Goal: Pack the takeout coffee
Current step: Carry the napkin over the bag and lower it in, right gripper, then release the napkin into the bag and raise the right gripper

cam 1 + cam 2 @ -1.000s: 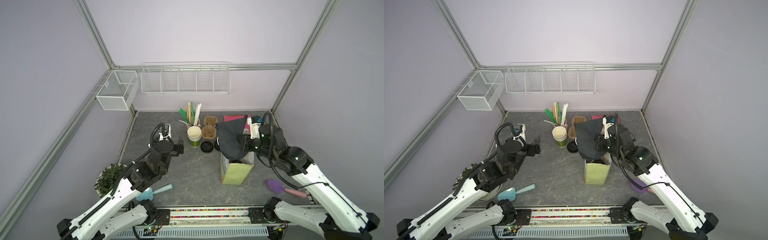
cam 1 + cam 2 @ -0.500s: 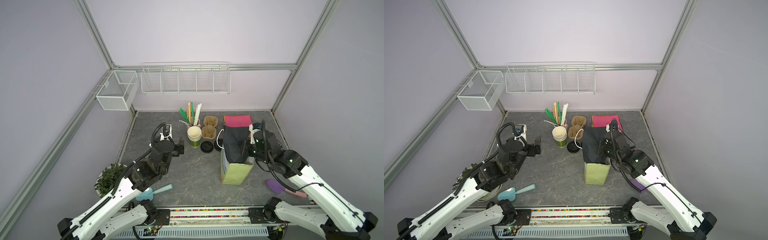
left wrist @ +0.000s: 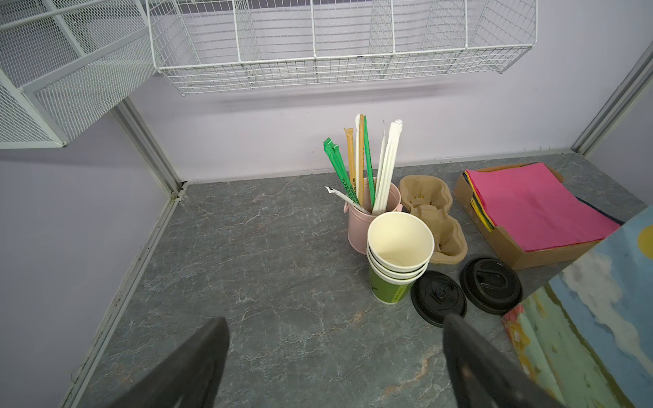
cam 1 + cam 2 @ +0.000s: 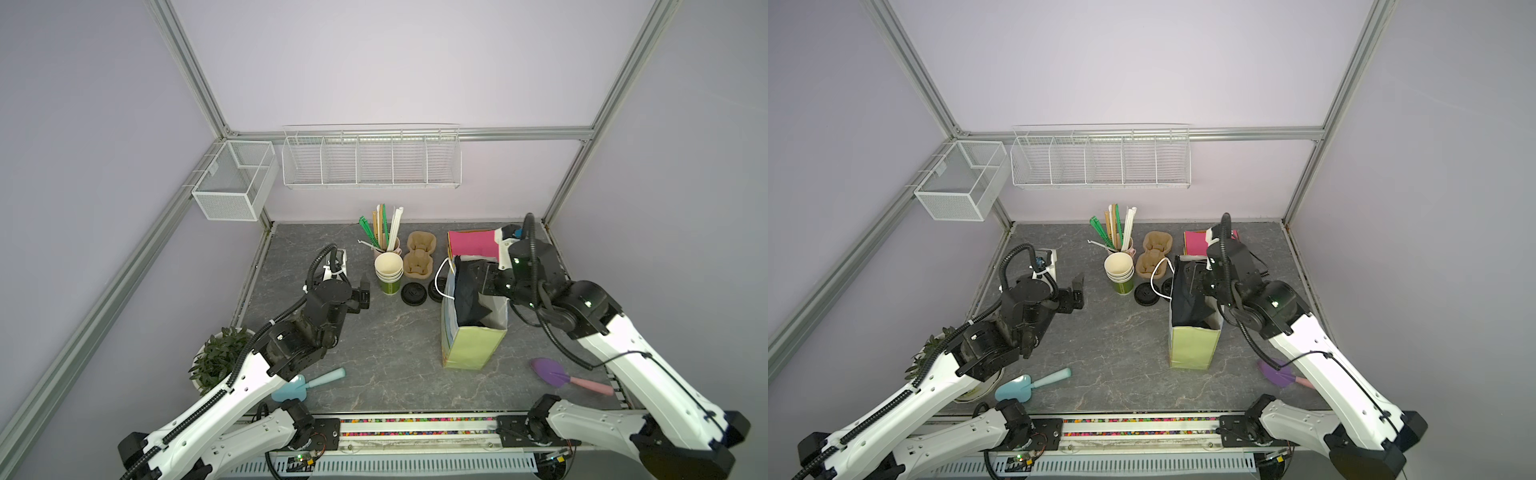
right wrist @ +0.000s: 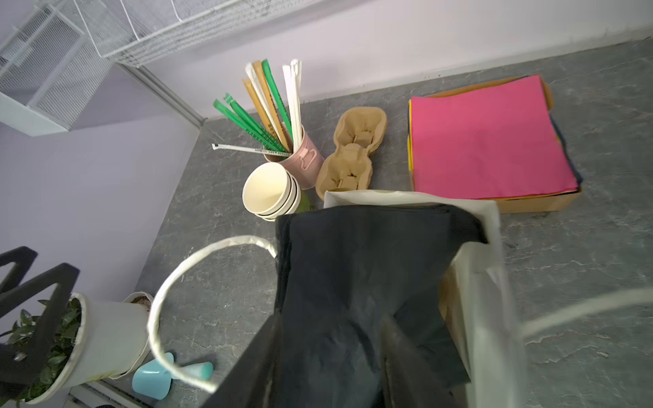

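Observation:
The takeout coffee is out of view; only lidless cups and loose lids show. A green paper bag (image 4: pixel 469 345) (image 4: pixel 1192 345) stands right of centre with a black tissue sheet (image 4: pixel 465 295) (image 5: pixel 353 254) hanging into its mouth. My right gripper (image 4: pixel 478 276) (image 5: pixel 328 325) is at the bag's mouth, its jaws apart on either side of the black sheet, not pinching it. My left gripper (image 4: pixel 363 291) (image 3: pixel 332 321) hovers open and empty over bare table, just left of the cup stack (image 4: pixel 389 272) (image 3: pixel 399 247).
Two loose black lids (image 4: pixel 414 294) (image 3: pixel 491 284) lie beside the stack. Behind them are a pink straw holder (image 4: pixel 388 245), a cardboard cup carrier (image 4: pixel 419 257) and a box of pink paper (image 4: pixel 471 243). A plant (image 4: pixel 216 357), a teal scoop (image 4: pixel 307 382) and a purple scoop (image 4: pixel 557 374) lie near the front.
My right gripper has brought the black sheet down into the bag and its jaws have parted from it. The left arm has barely moved.

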Motion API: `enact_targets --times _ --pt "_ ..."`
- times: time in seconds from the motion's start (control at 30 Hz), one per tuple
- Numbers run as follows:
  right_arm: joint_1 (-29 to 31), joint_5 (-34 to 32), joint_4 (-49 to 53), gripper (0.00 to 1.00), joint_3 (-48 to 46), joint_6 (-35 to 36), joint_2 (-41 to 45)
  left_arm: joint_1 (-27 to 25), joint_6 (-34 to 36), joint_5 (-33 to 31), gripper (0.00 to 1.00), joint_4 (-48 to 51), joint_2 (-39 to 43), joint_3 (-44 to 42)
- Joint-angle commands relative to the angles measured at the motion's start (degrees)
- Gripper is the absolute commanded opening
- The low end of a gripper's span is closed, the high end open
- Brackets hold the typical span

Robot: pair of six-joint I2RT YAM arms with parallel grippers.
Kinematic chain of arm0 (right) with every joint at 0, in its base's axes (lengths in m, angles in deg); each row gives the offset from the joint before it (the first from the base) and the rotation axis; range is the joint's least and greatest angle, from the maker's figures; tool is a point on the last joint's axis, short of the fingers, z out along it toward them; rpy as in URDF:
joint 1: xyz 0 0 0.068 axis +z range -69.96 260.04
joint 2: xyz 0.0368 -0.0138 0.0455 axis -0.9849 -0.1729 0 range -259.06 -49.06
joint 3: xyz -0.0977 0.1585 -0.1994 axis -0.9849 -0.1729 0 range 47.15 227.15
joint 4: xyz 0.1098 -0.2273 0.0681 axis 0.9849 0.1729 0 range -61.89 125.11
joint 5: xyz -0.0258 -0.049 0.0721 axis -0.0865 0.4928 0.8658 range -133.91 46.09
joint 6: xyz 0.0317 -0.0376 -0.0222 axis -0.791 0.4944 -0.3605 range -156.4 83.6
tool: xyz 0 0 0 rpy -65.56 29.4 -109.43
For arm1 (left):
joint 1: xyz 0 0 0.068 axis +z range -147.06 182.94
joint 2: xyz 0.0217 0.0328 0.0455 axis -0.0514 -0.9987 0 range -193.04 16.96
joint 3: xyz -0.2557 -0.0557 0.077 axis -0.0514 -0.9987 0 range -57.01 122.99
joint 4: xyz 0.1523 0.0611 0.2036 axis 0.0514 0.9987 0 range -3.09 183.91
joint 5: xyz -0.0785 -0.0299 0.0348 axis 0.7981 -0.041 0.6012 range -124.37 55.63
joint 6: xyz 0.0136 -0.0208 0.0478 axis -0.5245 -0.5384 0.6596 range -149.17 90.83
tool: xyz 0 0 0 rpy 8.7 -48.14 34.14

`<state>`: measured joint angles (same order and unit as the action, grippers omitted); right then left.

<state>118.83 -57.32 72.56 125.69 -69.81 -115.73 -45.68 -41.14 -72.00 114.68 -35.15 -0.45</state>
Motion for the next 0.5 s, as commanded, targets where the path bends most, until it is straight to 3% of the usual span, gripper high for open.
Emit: enact_targets --times 0.0,0.17,0.47 --pt "0.38 2.04 -2.37 0.41 -1.92 0.73 -3.51 0.35 -0.25 -0.51 0.94 0.65 -0.36 1.28" --pt "0.23 -2.2 -5.65 0.38 -5.3 0.9 -4.96 0.37 -0.24 -0.51 0.94 0.58 -0.39 1.18" --pt "-1.86 -3.37 -5.51 0.33 -8.93 -1.62 -9.9 0.32 -0.24 -0.16 0.94 0.62 -0.88 1.19"
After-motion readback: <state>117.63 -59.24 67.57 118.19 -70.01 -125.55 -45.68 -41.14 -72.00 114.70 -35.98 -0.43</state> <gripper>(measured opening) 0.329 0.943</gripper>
